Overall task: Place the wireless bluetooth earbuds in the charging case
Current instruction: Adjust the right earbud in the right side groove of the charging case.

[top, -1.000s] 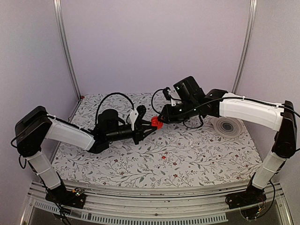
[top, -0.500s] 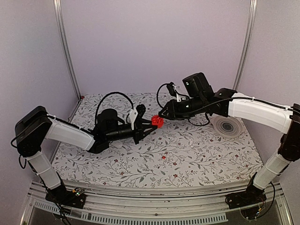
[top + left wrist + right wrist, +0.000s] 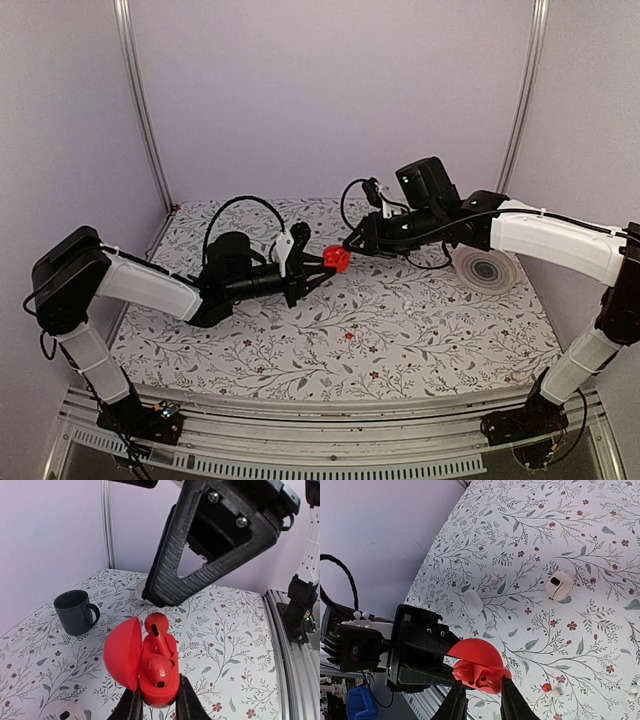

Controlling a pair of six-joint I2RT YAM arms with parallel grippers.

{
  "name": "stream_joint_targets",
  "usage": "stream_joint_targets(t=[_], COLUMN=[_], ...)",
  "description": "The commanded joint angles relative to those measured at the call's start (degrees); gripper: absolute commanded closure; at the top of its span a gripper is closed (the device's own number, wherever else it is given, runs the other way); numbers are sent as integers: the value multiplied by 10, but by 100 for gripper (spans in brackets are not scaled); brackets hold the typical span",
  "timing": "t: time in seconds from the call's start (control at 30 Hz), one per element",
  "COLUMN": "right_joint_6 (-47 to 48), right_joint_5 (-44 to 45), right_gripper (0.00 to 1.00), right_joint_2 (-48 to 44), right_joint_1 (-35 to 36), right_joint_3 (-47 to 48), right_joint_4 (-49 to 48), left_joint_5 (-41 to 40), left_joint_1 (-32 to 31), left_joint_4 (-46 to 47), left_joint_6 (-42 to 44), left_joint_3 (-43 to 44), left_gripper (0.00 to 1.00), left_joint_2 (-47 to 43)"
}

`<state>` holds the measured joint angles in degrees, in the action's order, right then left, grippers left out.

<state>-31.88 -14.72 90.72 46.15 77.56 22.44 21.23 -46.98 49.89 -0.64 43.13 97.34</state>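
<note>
My left gripper (image 3: 156, 702) is shut on the base of a red charging case (image 3: 159, 685), held above the table with its round lid (image 3: 121, 652) swung open to the left. Two red earbuds are in it. One earbud (image 3: 161, 669) lies seated in its hollow; the other earbud (image 3: 156, 626) stands taller, its bulb poking above the case rim. In the top view the case (image 3: 337, 258) hangs at the left gripper's (image 3: 322, 268) tip. My right gripper (image 3: 352, 243) hovers just up and right of it, jaws slightly apart and empty. In the right wrist view its fingertips (image 3: 482, 682) frame the case (image 3: 480, 672) beyond them.
A dark grey mug (image 3: 75, 611) stands on the floral tablecloth. A small cream-white rounded case (image 3: 558, 584) with a dark hollow, a white oval piece (image 3: 473, 602) and tiny red and white bits (image 3: 548, 688) lie on the table. A white ring (image 3: 487, 268) sits at the right.
The right gripper has drawn back up and to the right, off the red case it was touching a second ago. The left arm and the case have stayed still.
</note>
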Motion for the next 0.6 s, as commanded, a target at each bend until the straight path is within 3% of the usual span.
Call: stream_joint_targets(t=[0.0, 0.57], right_joint_6=[-8, -19], right_joint_5=[2, 11], right_gripper=[75, 77], right_joint_2=[0, 20], right_joint_1=[-3, -3], right_joint_3=[3, 16], right_joint_4=[1, 15], left_joint_5=[5, 7], left_joint_1=[-1, -1], left_joint_4=[14, 12], left_joint_6=[-1, -1], left_joint_3=[7, 7], left_gripper=[100, 100], left_joint_2=[-13, -20])
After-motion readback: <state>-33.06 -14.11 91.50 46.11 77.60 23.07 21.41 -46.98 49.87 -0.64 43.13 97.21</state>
